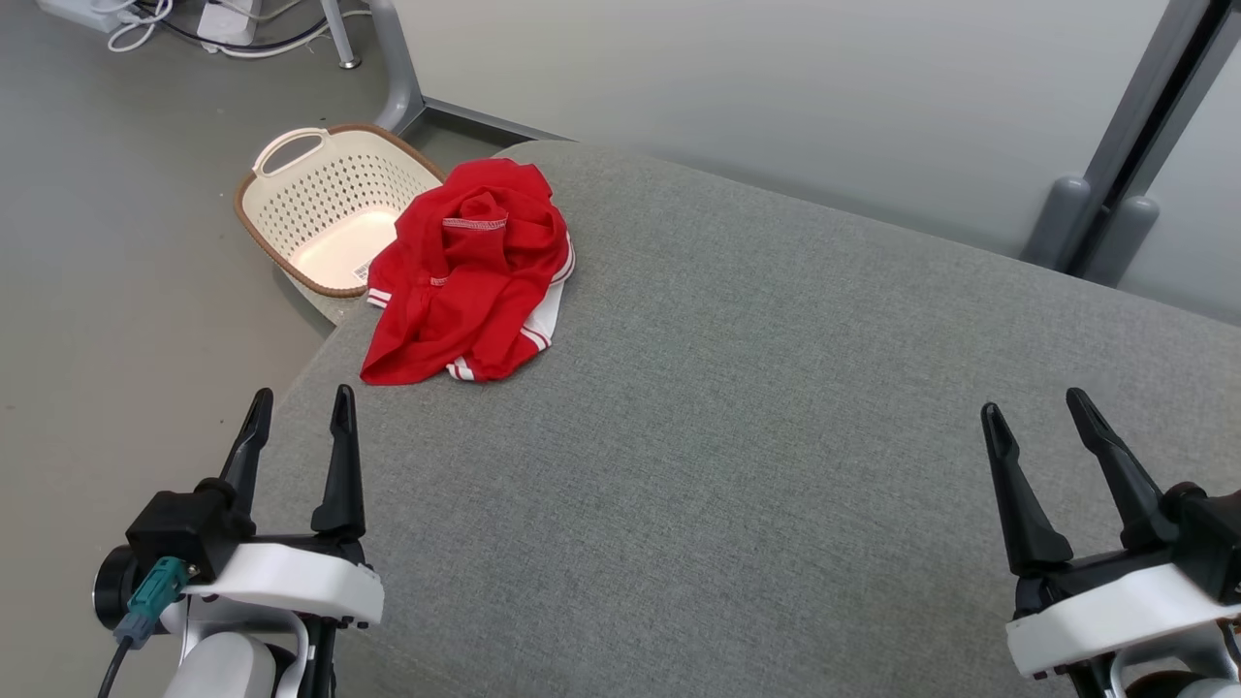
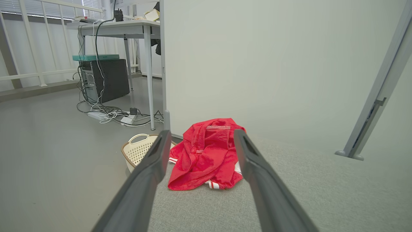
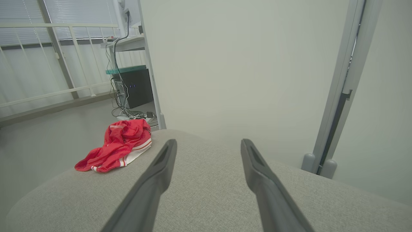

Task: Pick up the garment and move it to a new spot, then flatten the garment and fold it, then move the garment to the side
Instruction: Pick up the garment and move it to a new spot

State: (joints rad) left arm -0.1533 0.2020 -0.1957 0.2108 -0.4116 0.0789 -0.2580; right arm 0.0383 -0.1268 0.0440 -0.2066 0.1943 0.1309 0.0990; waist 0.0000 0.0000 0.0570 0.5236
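**Open Jaws, Garment on the Brink**

Our left gripper point(image 1: 302, 393) stood with its jaws spread wide and empty. Its fingers pointed up the head view toward the red garment point(image 1: 465, 271). The garment lay crumpled at the far left corner of the grey cushioned surface point(image 1: 756, 436), well apart from both grippers.

We judged the main risk to lie in that placement. The cloth sat right at the edge, and we could not tell whether it overhung. The cream basket point(image 1: 330, 189) stood on the floor just beyond, so a shallow pinch or a nudging fingertip could push the garment off the surface. The heap was also layered, with white-striped hems tucked beneath. A grip on one loose fold might lift a single layer and drag the rest.

Our right gripper point(image 1: 1033, 400) likewise gaped, holding nothing, at the near right and far from the cloth. We therefore judged the left arm the likelier one to reach.

Both arms hovered at the near edge, fingers aimed forward. In the left wrist view the garment lay framed between that gripper's fingers.
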